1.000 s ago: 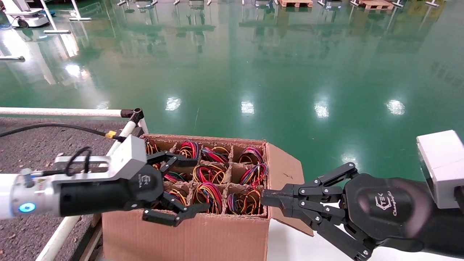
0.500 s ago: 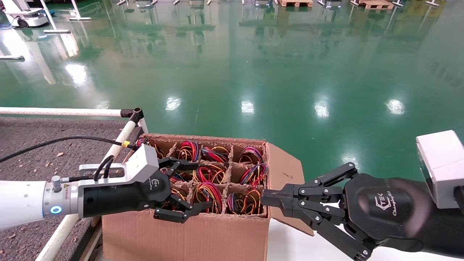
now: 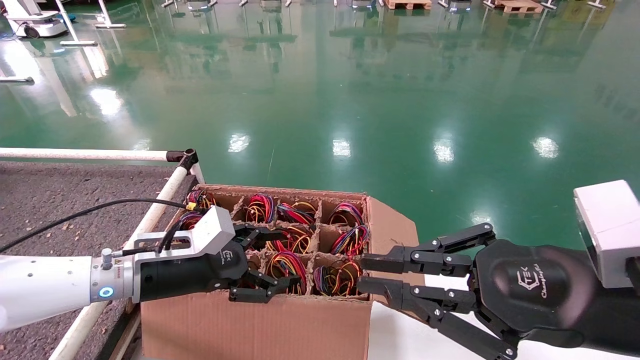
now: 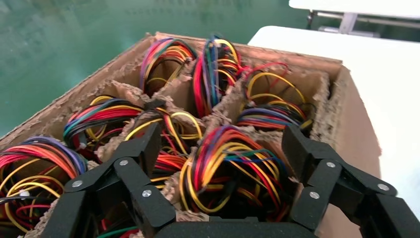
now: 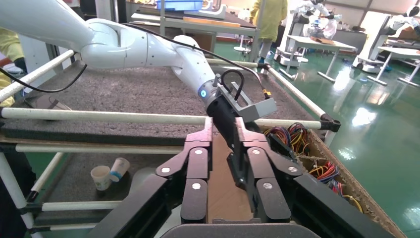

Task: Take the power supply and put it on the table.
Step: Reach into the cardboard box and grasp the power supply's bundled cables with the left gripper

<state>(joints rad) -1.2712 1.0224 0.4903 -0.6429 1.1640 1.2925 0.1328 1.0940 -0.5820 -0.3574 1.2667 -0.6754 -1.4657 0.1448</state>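
The left gripper (image 3: pixel 277 262), black and jointed on a white arm, has pushed further in over the open brown cardboard box (image 3: pixel 260 325) during the last second and now hangs low above the compartments along the box's near edge. Its jaws are spread wide and hold nothing; in the left wrist view they straddle one coiled bundle of red, yellow, orange and blue wires (image 4: pixel 233 168), one finger (image 4: pixel 143 144) on each side of that cell's torn cardboard walls. This bundle belongs to the power supply (image 3: pixel 286 270) being targeted, which sits upright in the near row, middle cell. Its grey metal body is hidden under the wires, so only the coil shows.

The right gripper (image 3: pixel 362 275) rests at the box's right edge, beside the folded-out flap. Half a second ago its fingers were together; now they stand parted, gripping nothing.

Other cells across the box hold similar wire coils (image 3: pixel 345 240). To the left lies the dark grey speckled table (image 3: pixel 60 195), framed by white round tubing (image 3: pixel 85 154) with black joints, well apart from the chosen cell. Beyond, the glossy green floor (image 3: pixel 350 90) stretches away.

As I judge it, the advance means the reach is nearly over: the next step is to lower and close on the unit, taking care that its neighbours' wires do not snag.
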